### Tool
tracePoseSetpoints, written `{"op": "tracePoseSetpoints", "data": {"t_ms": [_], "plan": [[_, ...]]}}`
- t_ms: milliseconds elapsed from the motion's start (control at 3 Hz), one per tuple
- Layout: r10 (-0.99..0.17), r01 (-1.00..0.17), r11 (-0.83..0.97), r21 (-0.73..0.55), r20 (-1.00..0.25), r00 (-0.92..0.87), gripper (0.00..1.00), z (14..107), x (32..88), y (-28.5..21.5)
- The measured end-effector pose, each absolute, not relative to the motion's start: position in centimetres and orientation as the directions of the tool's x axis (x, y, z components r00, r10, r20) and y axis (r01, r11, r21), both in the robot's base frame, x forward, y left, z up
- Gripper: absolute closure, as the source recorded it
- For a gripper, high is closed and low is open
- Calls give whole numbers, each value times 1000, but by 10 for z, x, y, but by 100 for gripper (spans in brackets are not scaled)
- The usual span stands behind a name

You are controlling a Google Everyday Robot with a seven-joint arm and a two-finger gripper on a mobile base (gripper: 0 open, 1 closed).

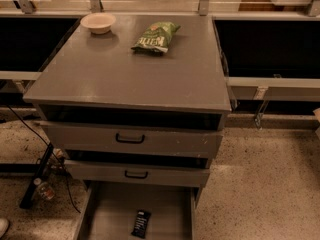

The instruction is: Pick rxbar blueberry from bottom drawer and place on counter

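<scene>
Camera view looks down on a grey cabinet of three drawers standing on a speckled floor [260, 184]. At its foot the bottom drawer [112, 211] is pulled out towards me, its front cut off by the lower edge of the frame. The bar [141, 223] lies flat on the drawer's plain floor, a little right of the middle, with its long side running front to back and the dark wrapper's pale lettering facing up. Nothing touches the bar, and it lies apart from both side walls of the drawer. Above it sit the middle drawer [170, 176] and the top drawer [180, 143], each with a black handle at the centre of its front and a dark gap over that front. The worktop [125, 79] crowns the cabinet, broad and matte. On it a pale bowl [98, 22] stands at the far left corner, and a green chip bag [156, 37] lies near the far edge, right of the bowl and well apart from it. Left of the cabinet a small bottle [44, 189] lies on the floor beside dark cables. My pincer is outside the frame, so I cannot tell whether it is released or clenched.
</scene>
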State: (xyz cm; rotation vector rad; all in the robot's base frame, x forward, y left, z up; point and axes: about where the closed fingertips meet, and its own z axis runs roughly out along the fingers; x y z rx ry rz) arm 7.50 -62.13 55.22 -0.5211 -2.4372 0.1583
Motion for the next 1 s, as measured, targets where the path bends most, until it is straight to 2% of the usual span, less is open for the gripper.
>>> {"op": "tracePoseSetpoints", "data": {"t_ms": [333,667,1000], "plan": [[263,212,965,-155,620,-739,0,545,66,-605],[21,8,1000,-22,647,-762,0,547,57,-567],[-170,-180,982,51,642,-747,0,554,43,-523]]}}
